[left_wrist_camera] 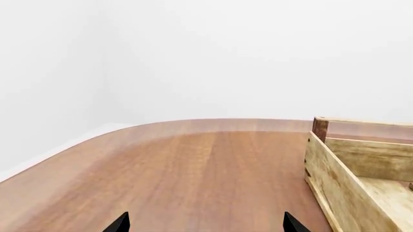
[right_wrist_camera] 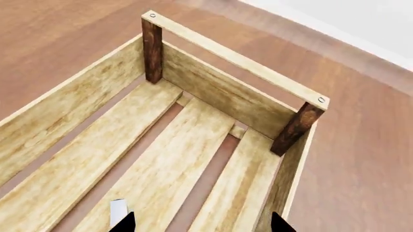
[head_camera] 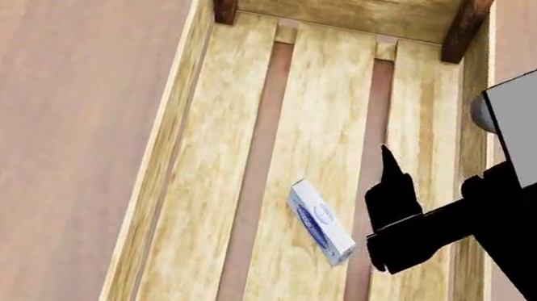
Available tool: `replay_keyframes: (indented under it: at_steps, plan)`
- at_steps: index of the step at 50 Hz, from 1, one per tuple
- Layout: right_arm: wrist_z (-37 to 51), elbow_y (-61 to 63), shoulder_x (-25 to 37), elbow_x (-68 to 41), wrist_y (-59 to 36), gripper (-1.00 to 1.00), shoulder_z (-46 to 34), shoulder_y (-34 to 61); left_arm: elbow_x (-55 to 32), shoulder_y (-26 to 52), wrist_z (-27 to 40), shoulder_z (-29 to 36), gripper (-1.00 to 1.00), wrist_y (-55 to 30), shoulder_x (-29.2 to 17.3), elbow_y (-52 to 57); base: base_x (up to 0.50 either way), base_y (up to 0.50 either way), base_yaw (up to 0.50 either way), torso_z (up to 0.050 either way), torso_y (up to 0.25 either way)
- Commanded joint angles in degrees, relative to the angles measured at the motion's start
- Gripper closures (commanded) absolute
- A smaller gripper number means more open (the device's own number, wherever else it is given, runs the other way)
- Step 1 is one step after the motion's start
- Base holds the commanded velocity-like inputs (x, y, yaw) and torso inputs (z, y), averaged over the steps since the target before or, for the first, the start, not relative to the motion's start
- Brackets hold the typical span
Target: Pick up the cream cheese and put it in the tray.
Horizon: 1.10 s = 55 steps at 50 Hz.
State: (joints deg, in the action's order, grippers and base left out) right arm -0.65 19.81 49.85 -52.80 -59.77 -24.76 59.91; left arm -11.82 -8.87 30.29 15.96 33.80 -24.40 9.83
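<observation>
The wooden table (head_camera: pixel 51 81) carries the long slatted tray (head_camera: pixel 166 142), over which the right gripper (head_camera: pixel 381 210) hangs with jaws spread and empty, and the small cream cheese (head_camera: pixel 321 221) lies tilted on the middle slat inside it.

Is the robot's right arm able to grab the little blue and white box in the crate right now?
Probably yes. The right gripper hangs open over the tray, right beside the cream cheese, and nothing sits between them. It would just need to come down and over a little.
</observation>
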Motion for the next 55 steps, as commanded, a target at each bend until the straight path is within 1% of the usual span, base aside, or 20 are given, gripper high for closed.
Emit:
replay_keyframes:
  at_steps: [1,15,19,25,27,29,30,31,33,34,36,37,46,49,55]
  plan:
    - [1.96,4.13,5.22,-2.47,7.98,-1.00,8.27,-10.42,-0.12,0.17,0.06,0.06,-1.00,-0.08,0.00,-0.20,0.00,0.00,0.00,0.000,0.000]
    - [2.07,3.27,7.61,-1.86,16.87,-1.00,13.85,-22.05,0.14,0.47,0.25,0.14,-1.00,-0.34,0.10,-0.49,0.00,0.00,0.00,0.000,0.000]
    - [4.96,4.09,7.08,1.28,21.05,-1.00,15.25,-27.27,0.01,0.78,0.39,-0.07,-1.00,-0.46,0.09,-0.86,0.00,0.00,0.00,0.000,0.000]
    - [8.77,6.27,5.76,2.27,26.93,-1.00,19.92,-34.42,-0.86,1.76,0.85,-0.77,-1.00,-1.71,-0.20,-1.05,0.00,0.00,0.00,0.000,0.000]
    - [9.62,7.82,5.75,3.18,28.99,-1.00,21.23,-37.74,-2.68,3.10,0.98,-1.21,-1.00,-3.89,-0.65,-1.32,0.00,0.00,0.00,0.000,0.000]
    - [10.15,7.94,5.55,3.93,29.42,-1.00,21.24,-38.38,-2.98,3.73,1.35,-1.52,-1.00,-5.44,-1.08,-0.68,0.00,0.00,0.00,0.000,0.000]
    - [10.02,7.49,5.10,4.94,30.61,-1.00,21.28,-39.35,-2.15,4.50,2.38,-2.09,-1.00,-8.24,-1.95,1.52,0.00,0.00,0.00,0.000,0.000]
    - [10.42,7.19,4.76,5.53,31.16,-1.00,21.47,-39.70,-3.46,5.18,2.78,-2.55,-1.00,-10.51,-2.69,3.24,0.00,0.00,0.00,0.000,0.000]
    - [9.75,6.43,4.41,5.43,32.07,-1.00,21.82,-40.49,-3.52,5.73,3.45,-3.14,-1.00,-13.07,-3.96,5.95,0.00,0.00,0.00,0.000,0.000]
    - [9.87,5.77,3.93,6.33,32.84,-1.00,21.74,-40.93,-4.15,6.80,4.58,-4.09,-1.00,-16.75,-5.32,9.05,0.00,0.00,0.00,0.000,0.000]
    - [9.94,5.52,3.75,6.57,33.10,-1.00,21.79,-41.03,-4.90,7.33,4.75,-4.37,-1.00,-18.37,-6.01,10.35,0.00,0.00,0.00,0.000,0.000]
    - [10.22,4.77,3.13,6.39,33.54,-1.00,22.23,-41.02,-5.88,8.51,5.67,-5.25,-1.00,-21.75,-7.33,12.81,0.00,0.00,0.00,0.000,0.000]
    - [12.19,5.58,2.05,6.95,34.67,-1.00,23.26,-41.87,-9.61,12.05,9.84,-8.43,-1.00,-34.78,-13.06,25.62,0.00,0.00,0.00,0.000,0.000]
    - [12.89,6.57,2.28,6.18,34.39,-1.00,24.02,-42.03,-11.19,13.02,10.49,-9.11,-1.00,-37.50,-14.38,28.62,0.00,0.00,0.00,0.000,0.000]
    - [14.16,8.84,2.51,5.84,34.60,-1.00,25.10,-42.58,-11.71,13.81,13.01,-10.45,-1.00,-42.60,-16.92,35.47,0.00,0.00,0.00,0.000,0.000]
